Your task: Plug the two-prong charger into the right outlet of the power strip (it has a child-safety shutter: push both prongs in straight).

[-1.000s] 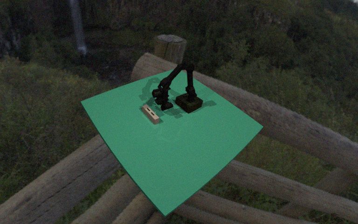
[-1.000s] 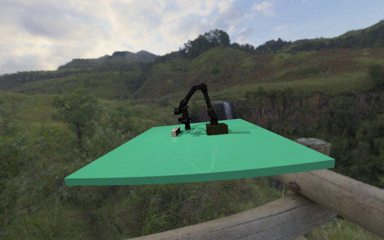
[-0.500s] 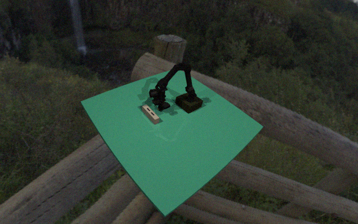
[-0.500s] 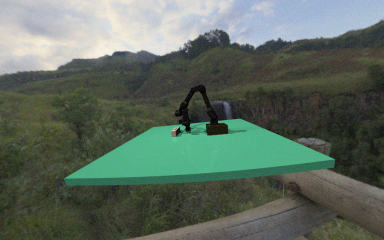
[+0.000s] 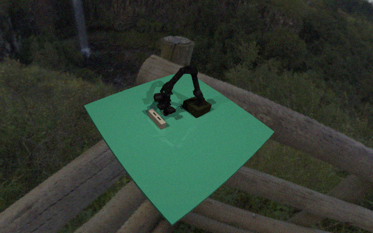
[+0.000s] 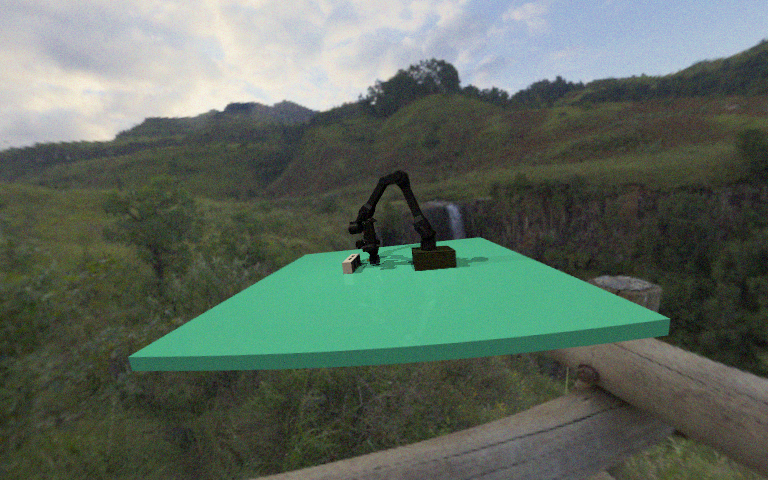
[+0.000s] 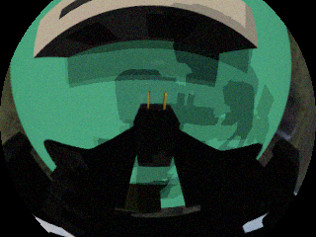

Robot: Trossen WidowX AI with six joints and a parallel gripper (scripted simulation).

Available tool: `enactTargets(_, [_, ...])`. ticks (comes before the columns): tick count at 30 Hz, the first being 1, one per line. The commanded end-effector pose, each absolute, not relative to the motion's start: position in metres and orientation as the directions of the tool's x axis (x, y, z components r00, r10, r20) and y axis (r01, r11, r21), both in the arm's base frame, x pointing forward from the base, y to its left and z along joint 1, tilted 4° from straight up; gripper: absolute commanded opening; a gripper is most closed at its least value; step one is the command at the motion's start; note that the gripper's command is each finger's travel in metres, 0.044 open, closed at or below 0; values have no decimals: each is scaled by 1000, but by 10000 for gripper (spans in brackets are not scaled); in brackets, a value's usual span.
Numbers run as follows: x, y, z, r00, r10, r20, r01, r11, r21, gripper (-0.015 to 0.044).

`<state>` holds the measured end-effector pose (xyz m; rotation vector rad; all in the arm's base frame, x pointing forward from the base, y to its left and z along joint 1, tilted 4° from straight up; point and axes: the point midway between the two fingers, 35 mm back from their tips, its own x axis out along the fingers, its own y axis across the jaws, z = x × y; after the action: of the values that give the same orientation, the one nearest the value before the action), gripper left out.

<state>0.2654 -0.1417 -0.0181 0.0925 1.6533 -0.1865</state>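
Top view: hillside scrub surrounds thick wooden rails, and the whole bench-top setup shows in front of them.
Tabletop: a broad green slab, its front edge a darker green in the exterior view.
Robot arm: black, rising from its mount, bending high at the elbow and dropping down beside the strip.
Mount: a dark, brownish block on the tabletop, carrying the arm's foot.
Power strip: a pale beige bar lying on the green surface near the gripper, with two dark openings along its upper face (the wrist camera catches part of one).
Lettering: too small and grainy to read on the strip; the arm is too dark to make out a brand.
Gripper: black, low over the tabletop, its fingers partly apart and clamped on the charger from both sides.
Charger: a small black body held between the fingertips, apart from the strip and not plugged in; its outline merges with the gripper in the other two views.
Prongs: two thin, gold-coloured pins, side by side, projecting from the charger and pointing towards the strip in the wrist view, with green tabletop showing between their tips and the bar.
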Motion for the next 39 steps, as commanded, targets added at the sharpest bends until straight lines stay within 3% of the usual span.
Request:
enactTargets(1, [273,-145,-16,-86,-58,-995,165,984,-71,0])
enactTargets(39, [307,-156,-20,-83,-60,-995,157,985,-72,0])
